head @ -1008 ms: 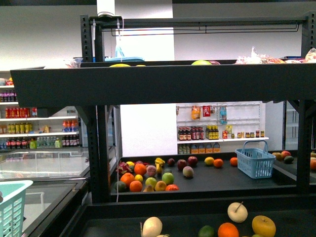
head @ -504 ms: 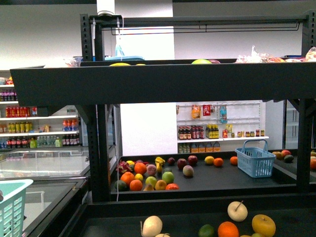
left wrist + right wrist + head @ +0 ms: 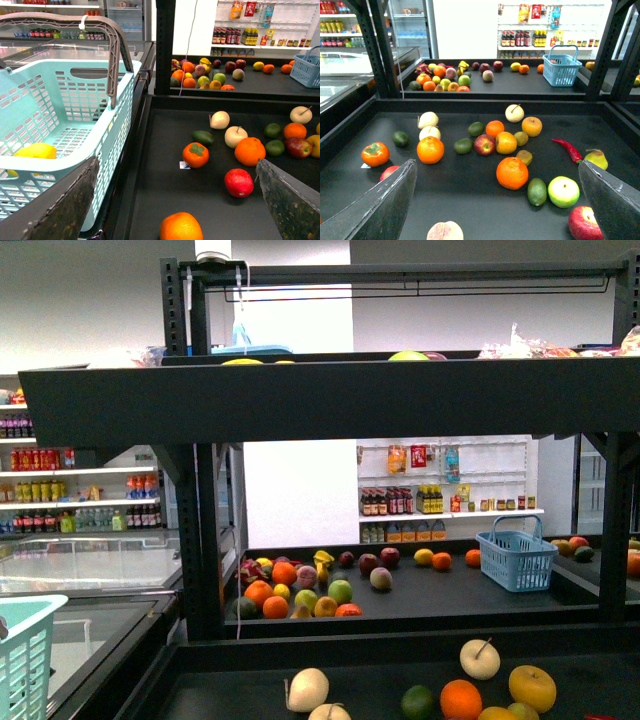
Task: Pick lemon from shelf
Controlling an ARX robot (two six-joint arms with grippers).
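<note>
Lemon (image 3: 34, 151) sits in the basket (image 3: 75, 100): light, firm, slick, so grab its middle. Left end effector (image 3: 177, 160) and right end effector (image 3: 496, 161) gape empty.

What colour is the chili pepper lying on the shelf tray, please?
Red chili pepper, on the black tray; clearest in the right wrist view.

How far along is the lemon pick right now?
Mostly done, it seems: a yellow fruit, likely the lemon, already lies in the light green basket. Nothing is in hand: the left gripper and right gripper are open over the shelf. No lemon shows there, so little seems left.
</note>
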